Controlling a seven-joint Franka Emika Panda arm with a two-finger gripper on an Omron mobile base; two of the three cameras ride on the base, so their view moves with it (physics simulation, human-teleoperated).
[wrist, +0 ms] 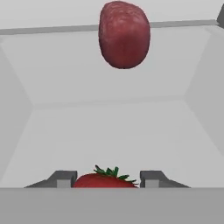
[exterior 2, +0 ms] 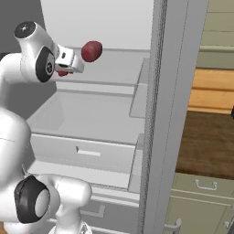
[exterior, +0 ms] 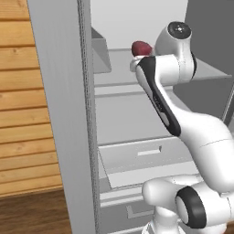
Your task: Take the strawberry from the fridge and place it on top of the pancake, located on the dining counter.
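fridge (exterior: 68, 114): door swung open so the arm can reach the shelf (wrist: 109, 131) | dark red rounded fruit (wrist: 124, 34): further back on that shelf (not the target, judging by its leafless skin) | strawberry (wrist: 104, 178): green-leafed, between the fingers (wrist: 65, 178), which look clamped on it for lifting out

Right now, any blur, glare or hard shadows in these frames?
Hand view: crisp, flat even light, no glare, and no cast shadow under the strawberry. Left base view: slightly soft edges, with mild shading inside the fridge. Right base view: the same softness, no highlights.
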